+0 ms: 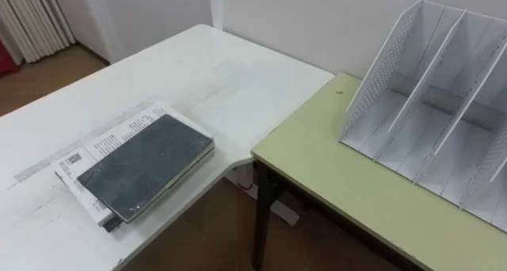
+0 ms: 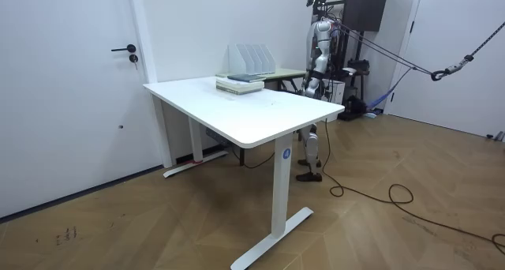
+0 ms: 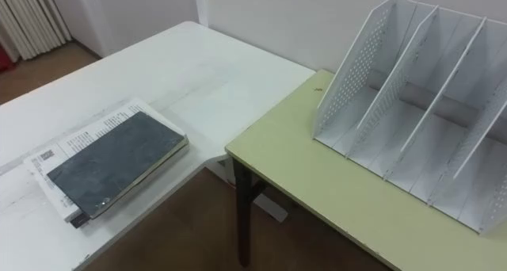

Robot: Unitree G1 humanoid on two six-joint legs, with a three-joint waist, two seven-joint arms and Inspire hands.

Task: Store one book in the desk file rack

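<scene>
Dark grey book [image 1: 146,166] flat on white printed volume [image 1: 95,144], white desk [image 1: 198,73].
White perforated file rack [image 1: 432,97] stands on adjoining green table [image 1: 333,168]; grip of the robot's hands [image 2: 309,85] cannot be told.

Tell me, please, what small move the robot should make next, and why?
Probably reach to the robot's left for the dark grey book. It lies flat on top of a white printed book near the edge of the white desk, while the white file rack on the green table stands with its slots empty.
</scene>
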